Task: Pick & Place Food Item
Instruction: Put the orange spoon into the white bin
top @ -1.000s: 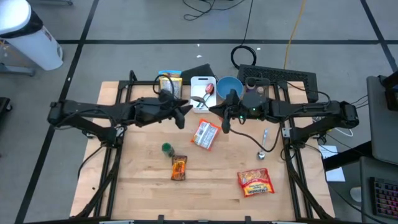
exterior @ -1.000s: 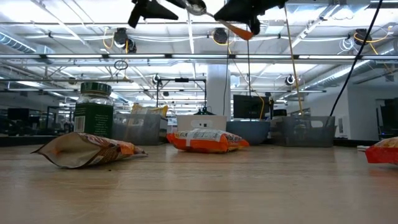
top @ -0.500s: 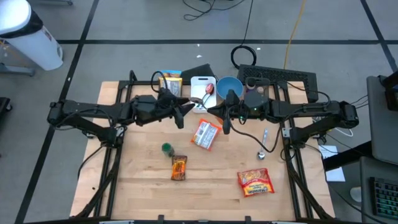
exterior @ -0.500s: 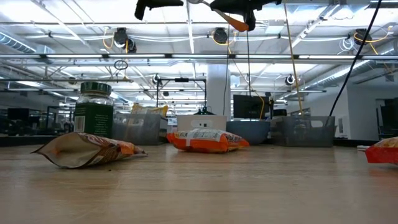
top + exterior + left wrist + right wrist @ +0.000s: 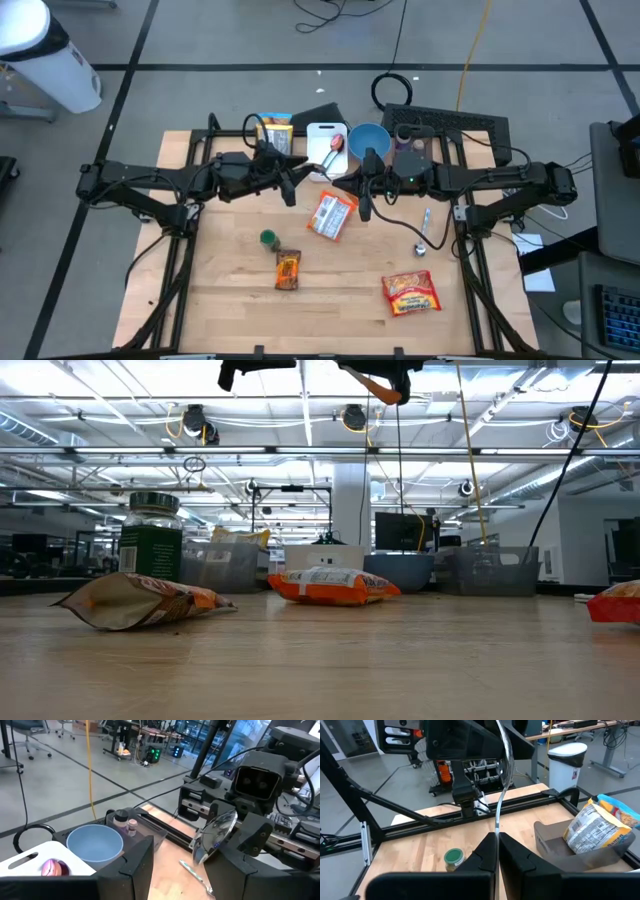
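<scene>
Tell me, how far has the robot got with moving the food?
Nothing looks placed yet: the blue bowl is empty. In hand, the right gripper is shut on a spoon, raised over the table; the left gripper is open beside it. Left to do: the snack packets lie on the table untouched.

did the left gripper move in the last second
Yes. In the low view the left gripper has risen slightly.
</scene>
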Controlling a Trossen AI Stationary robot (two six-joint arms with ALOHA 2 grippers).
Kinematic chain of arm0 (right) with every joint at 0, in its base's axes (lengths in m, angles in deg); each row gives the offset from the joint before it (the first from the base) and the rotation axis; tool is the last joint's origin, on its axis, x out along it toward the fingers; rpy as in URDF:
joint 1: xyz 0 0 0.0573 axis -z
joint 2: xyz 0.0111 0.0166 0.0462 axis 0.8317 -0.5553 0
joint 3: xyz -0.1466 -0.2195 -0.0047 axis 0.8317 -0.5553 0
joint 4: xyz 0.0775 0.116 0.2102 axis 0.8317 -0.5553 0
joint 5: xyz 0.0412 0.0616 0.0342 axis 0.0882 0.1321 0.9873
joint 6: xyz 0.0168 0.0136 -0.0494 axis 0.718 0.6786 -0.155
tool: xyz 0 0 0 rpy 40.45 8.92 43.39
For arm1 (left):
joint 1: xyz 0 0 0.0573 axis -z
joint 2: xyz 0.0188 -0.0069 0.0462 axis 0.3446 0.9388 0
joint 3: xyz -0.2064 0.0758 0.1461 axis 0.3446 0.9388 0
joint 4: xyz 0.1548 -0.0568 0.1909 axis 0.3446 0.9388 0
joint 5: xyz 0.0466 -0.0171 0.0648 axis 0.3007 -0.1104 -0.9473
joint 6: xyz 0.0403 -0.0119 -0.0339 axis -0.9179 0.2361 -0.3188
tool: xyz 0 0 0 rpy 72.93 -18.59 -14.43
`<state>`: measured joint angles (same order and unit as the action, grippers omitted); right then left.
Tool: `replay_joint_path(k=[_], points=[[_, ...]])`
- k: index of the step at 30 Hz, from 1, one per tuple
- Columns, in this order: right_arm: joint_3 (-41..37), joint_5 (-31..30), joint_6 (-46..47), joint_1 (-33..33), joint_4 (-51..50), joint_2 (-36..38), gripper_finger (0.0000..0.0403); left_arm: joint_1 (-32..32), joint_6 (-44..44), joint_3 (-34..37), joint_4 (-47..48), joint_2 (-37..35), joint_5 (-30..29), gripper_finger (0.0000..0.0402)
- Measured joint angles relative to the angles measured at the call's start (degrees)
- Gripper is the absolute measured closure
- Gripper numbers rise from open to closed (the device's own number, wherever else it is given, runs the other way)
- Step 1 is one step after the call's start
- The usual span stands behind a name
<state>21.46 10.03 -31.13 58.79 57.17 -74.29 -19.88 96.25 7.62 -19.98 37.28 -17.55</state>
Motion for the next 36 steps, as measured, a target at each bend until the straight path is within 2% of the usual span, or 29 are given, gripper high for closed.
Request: replay_joint_path(k=[5,17,24,29,36], points=[[0.0,0.0,0.1,0.0,0.0,0.0,0.0403,0.0,0.2,0.0,0.0,0.0,0.0,0.0254],[0.0,-0.1,0.6,0.0,0.1,0.0,0.0403,0.1,-1.2,0.0,-0.7,0.0,1.0,0.0390],[0.0,-0.1,1.1,0.0,0.2,0.0,0.0403,0.1,-1.4,0.0,-1.6,0.0,1.2,0.0373],[0.0,0.0,1.5,0.0,0.1,-0.2,0.0403,0.0,-1.8,0.0,-1.4,0.0,0.9,0.0394],[0.0,2.8,1.7,0.0,0.6,-1.4,0.0402,0.1,-0.9,0.0,-1.0,0.0,1.5,0.0394]])
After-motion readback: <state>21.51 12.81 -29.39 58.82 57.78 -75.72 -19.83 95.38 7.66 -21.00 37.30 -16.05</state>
